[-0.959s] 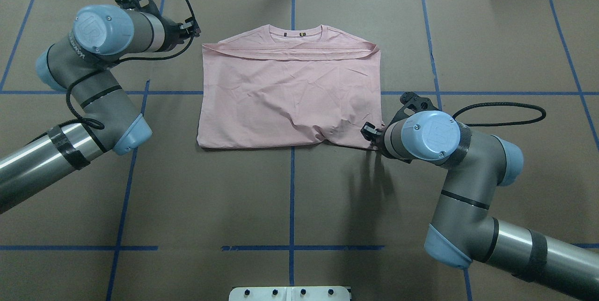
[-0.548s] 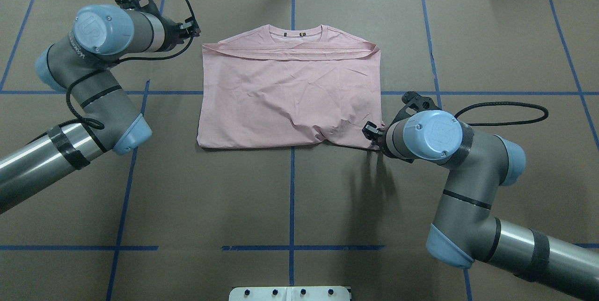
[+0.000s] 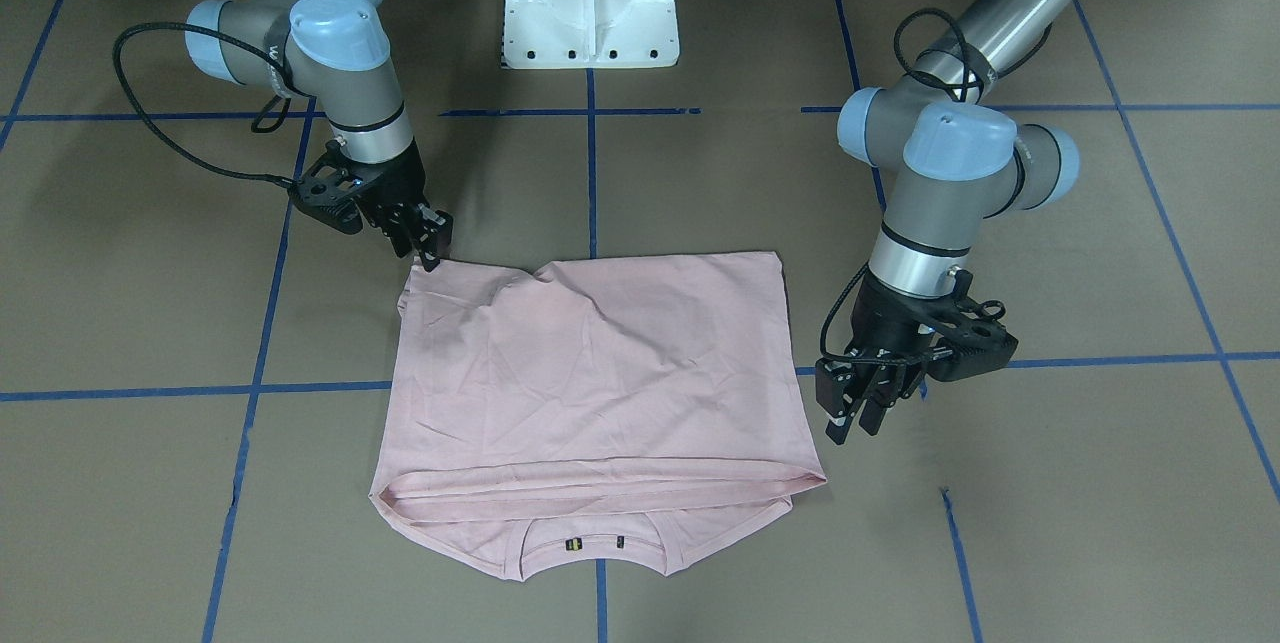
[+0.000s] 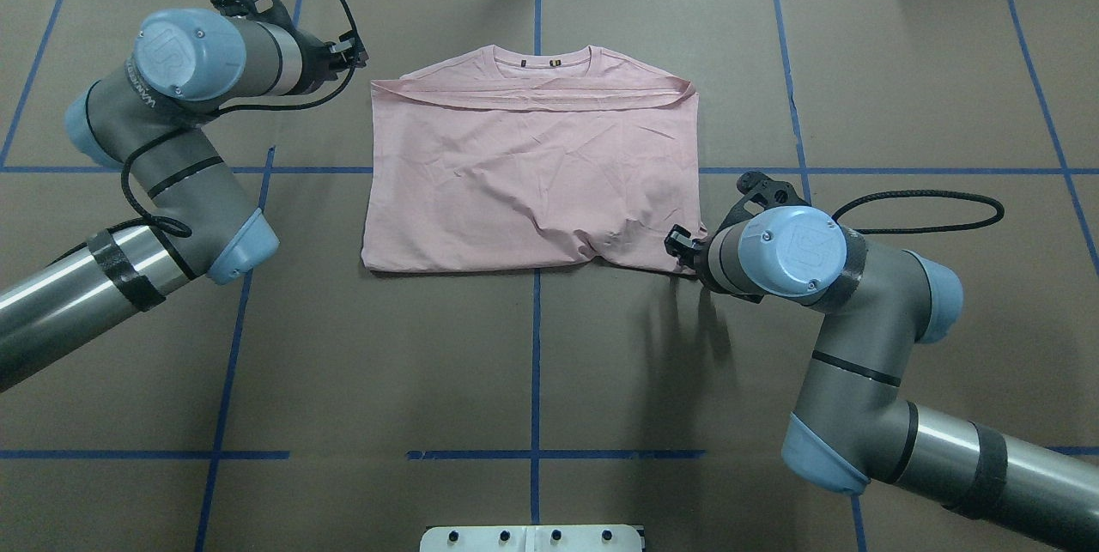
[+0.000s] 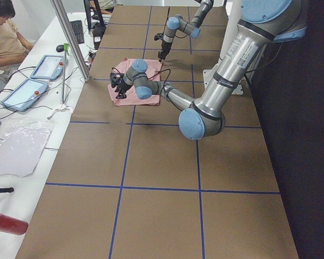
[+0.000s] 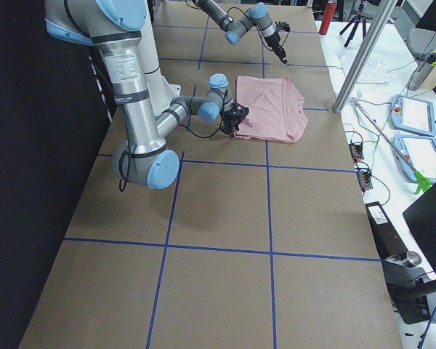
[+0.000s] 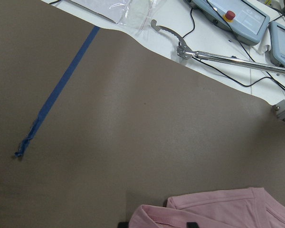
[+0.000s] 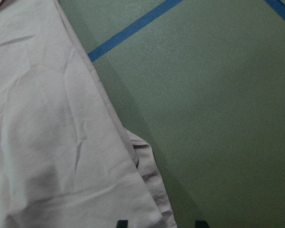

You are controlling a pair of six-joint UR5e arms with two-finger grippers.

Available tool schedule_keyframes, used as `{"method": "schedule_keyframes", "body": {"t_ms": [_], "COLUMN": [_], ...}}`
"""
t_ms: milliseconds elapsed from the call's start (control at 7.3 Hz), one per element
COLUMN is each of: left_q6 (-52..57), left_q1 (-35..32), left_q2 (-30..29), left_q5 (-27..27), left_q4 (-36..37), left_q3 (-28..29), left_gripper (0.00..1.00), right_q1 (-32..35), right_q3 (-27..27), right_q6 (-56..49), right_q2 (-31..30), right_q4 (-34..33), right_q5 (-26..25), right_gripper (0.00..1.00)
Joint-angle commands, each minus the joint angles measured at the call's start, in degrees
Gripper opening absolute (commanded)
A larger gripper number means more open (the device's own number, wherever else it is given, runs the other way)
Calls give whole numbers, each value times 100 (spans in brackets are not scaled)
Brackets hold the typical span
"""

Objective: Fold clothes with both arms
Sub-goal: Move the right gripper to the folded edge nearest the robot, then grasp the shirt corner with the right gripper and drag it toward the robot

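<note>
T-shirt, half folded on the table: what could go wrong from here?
1. The right gripper sits at the layered near corner of the T-shirt; its fingers may catch only one layer, splitting the fold.
2. The left gripper hangs over bare table beside the collar end; a lift by one arm alone would likely skew the cloth.
3. The ridge bunched near the right gripper could get pressed into a crease.

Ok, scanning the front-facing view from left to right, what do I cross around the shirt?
right gripper, at the shirt's corner → pink T-shirt → left gripper
</note>
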Motion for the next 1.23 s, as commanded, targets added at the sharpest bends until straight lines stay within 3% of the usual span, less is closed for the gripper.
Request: {"method": "schedule_keyframes", "body": {"t_ms": [0, 137, 548, 685, 1096], "left_q6": [-1, -1, -1, -10, -45], "left_q1": [0, 9, 9, 9, 9], "left_q2": [0, 0, 0, -9, -17], "left_q5": [0, 0, 0, 0, -44], "left_q4": [0, 0, 0, 0, 0], "left_q3": [3, 3, 3, -6, -207], "left_gripper": [51, 51, 51, 51, 51], "right_q1": [-7, -7, 54, 37, -1250], "right_q3": [-34, -34, 219, 830, 3150], "right_q6": [0, -9, -27, -27, 26], "right_q2": [21, 12, -57, -458, -2118], "right_q4": [0, 0, 9, -52, -253], "right_q5": [8, 17, 96, 131, 359], "right_gripper": [15, 0, 0, 0, 0]}}
